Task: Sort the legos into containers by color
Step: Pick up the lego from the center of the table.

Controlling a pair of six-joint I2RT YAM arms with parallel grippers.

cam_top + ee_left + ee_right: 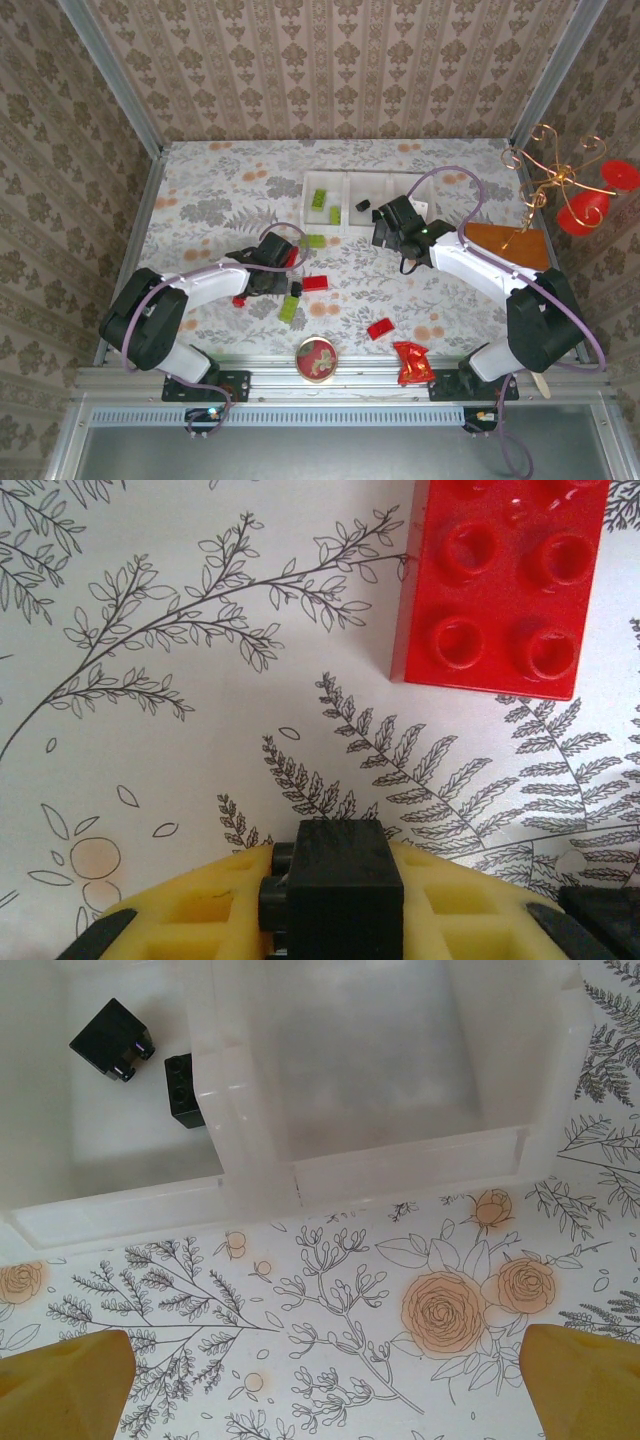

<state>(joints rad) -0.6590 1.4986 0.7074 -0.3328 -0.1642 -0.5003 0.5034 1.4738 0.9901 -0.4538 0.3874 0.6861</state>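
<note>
My left gripper (280, 272) (340, 900) is shut on a small black lego (340, 880) between its yellow pads, low over the flowered tablecloth. A red lego (505, 580) (315, 283) lies just ahead of it. The white three-compartment tray (345, 232) (380, 1160) stands mid-table; its left compartment holds green legos (320, 200), and two black legos (112, 1038) (183, 1090) lie in the middle one. My right gripper (390, 232) (325, 1390) is open and holds nothing, just in front of the tray. Loose on the cloth are green legos (316, 241) (288, 308) and more red ones (380, 328).
A round red-topped tin (316, 358) and a crumpled red wrapper (411, 362) sit at the near edge. An orange board (505, 245) lies at the right, with a gold wire ornament with red discs (560, 185) over it. Patterned walls enclose the table.
</note>
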